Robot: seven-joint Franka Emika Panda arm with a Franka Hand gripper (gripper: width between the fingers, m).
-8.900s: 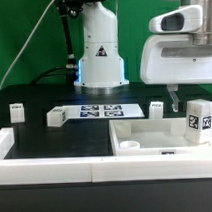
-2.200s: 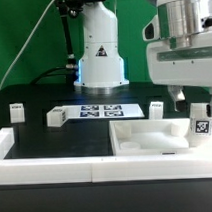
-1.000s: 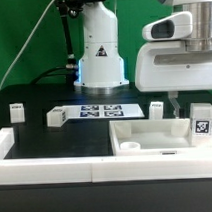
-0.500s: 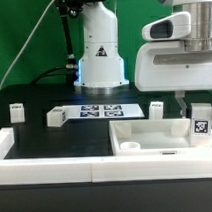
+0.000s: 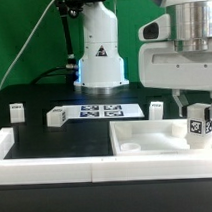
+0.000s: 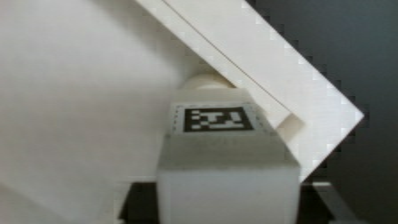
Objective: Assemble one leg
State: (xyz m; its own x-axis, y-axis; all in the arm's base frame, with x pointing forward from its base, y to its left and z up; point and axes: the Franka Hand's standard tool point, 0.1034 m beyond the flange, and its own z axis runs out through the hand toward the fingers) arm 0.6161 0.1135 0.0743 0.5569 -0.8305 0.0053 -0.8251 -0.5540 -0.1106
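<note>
White plastic leg (image 5: 200, 121) — the end effector (image 5: 195, 118) is clenching it upright over the tabletop piece (image 5: 145, 138), at its corner, presumably turning it to screw it in.

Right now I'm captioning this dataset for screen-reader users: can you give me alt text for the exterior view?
The gripper holds a tagged white leg upright over the large white tray-like piece, at the exterior view's right. Behind lie the marker board and three loose legs on the black table.
</note>
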